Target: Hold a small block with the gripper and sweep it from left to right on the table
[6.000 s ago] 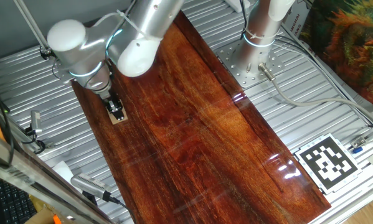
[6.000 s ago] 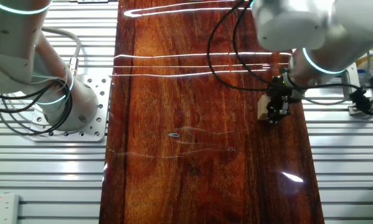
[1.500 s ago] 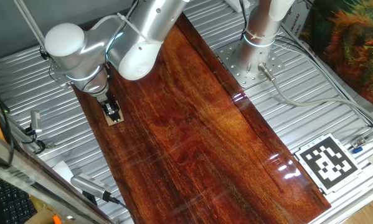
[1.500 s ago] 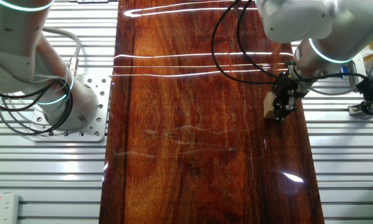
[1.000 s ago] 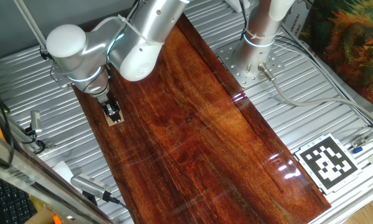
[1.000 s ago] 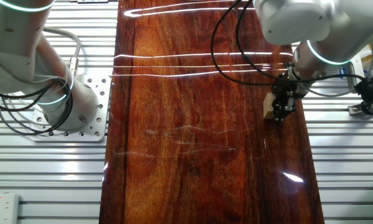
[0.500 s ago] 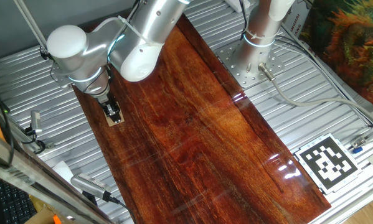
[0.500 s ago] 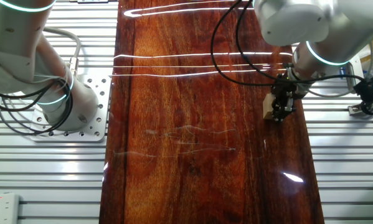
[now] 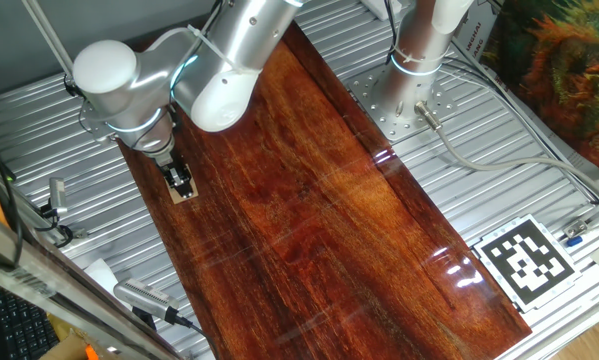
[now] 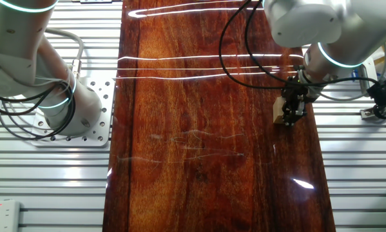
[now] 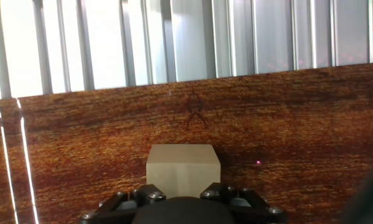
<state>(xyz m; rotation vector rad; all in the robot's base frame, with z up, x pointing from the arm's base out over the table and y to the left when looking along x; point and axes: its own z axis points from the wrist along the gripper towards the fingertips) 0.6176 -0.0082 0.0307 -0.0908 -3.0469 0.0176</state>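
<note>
The small block (image 9: 186,193), a light tan wooden cube, rests on the table (image 9: 329,220) close to the board's left edge. My gripper (image 9: 182,181) points down at it and is shut on the block. In the other fixed view the gripper (image 10: 294,112) and the small block (image 10: 279,111) are near the right edge of the table (image 10: 193,129). The hand view shows the small block (image 11: 182,169) sitting between the black fingers (image 11: 146,196), low in the frame. The table (image 11: 298,124) ends just beyond the block.
Ribbed grey metal surface (image 9: 39,130) surrounds the board. A fixed white post (image 9: 419,45) on a perforated plate stands at the far right side. A black-and-white marker tag (image 9: 524,262) lies near the front right. A second arm (image 10: 31,71) and cables stand left of the board.
Since six seconds ago the gripper and block have shifted slightly toward the board's near edge. Over the last second and a half nothing visibly moved.
</note>
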